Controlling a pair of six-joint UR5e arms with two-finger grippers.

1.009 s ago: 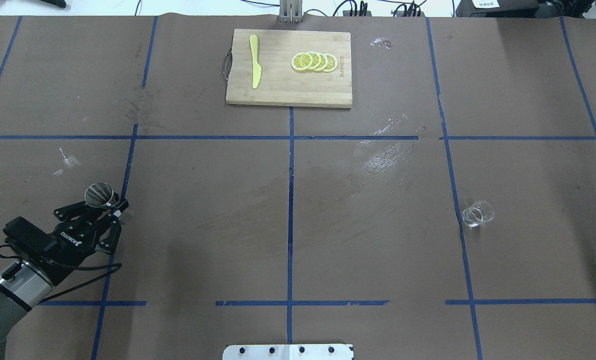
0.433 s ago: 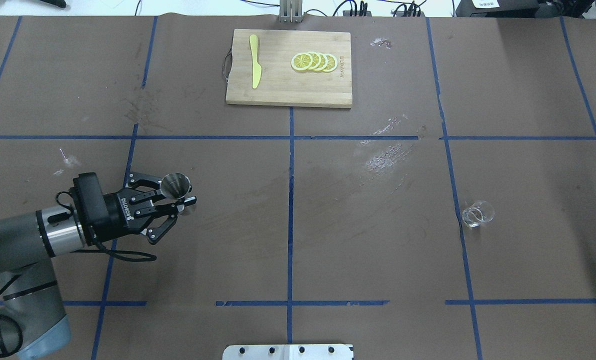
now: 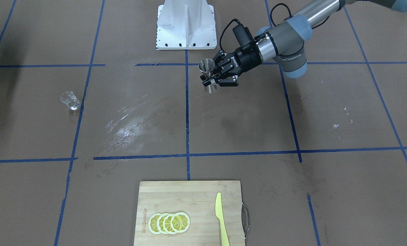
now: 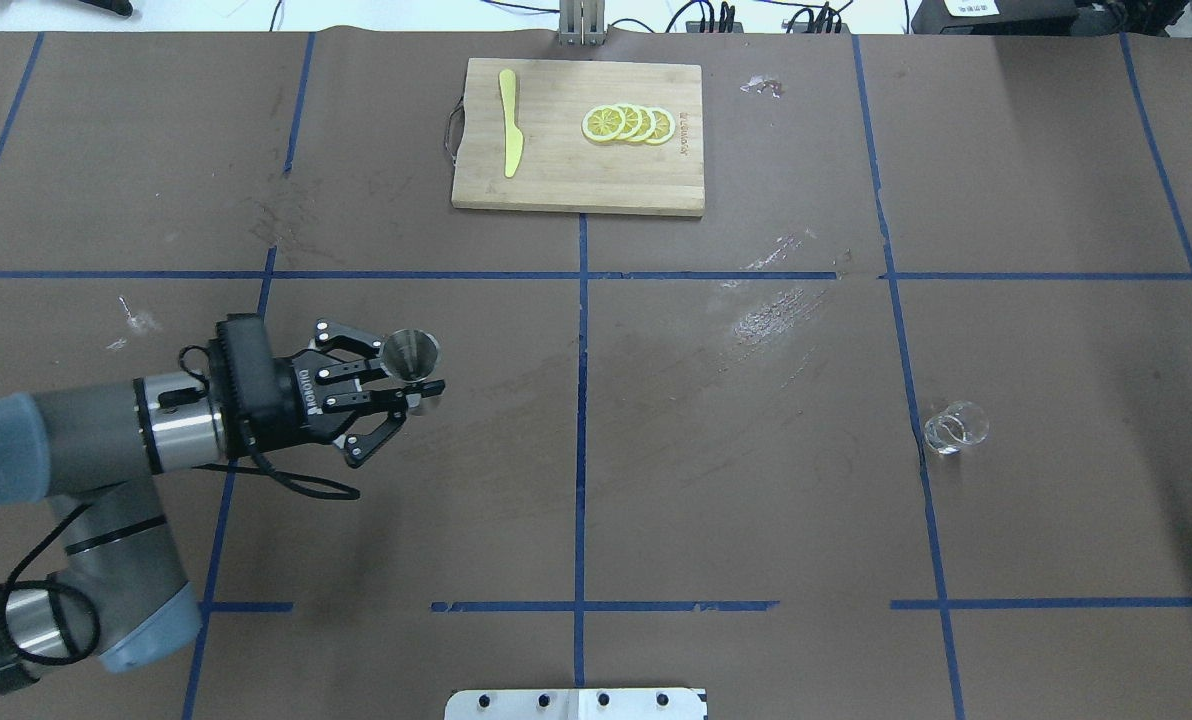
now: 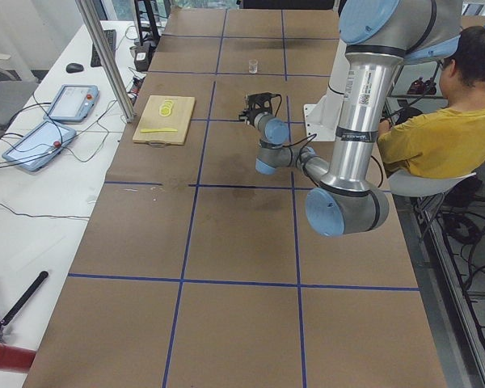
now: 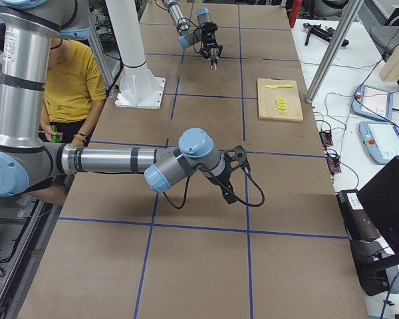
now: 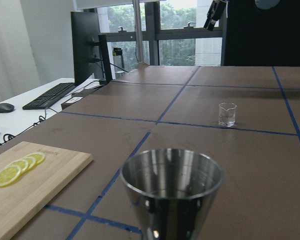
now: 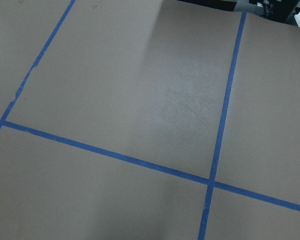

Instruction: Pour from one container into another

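My left gripper (image 4: 424,392) is shut on the narrow waist of the steel jigger (image 4: 411,352) and holds it upright above the table, left of centre. The front view shows the same jigger (image 3: 207,66) in that gripper (image 3: 209,80). The left wrist view is filled at the bottom by the jigger's open cup (image 7: 172,190). Far off on the right stands the small clear glass beaker (image 4: 954,428), also seen upright in the front view (image 3: 70,100) and beyond the jigger in the wrist view (image 7: 227,114). My right gripper (image 6: 231,174) shows only in the exterior right view, open and empty.
A wooden cutting board (image 4: 556,180) at the table's far edge carries lemon slices (image 4: 628,123) and a yellow knife (image 4: 509,120). The robot's white base plate (image 4: 576,703) lies at the near edge. A person in a yellow shirt (image 5: 436,121) sits behind the robot.
My left arm has swung to the right and a little farther from the robot, carrying the jigger from the table's left edge toward the middle. The beaker has not moved.
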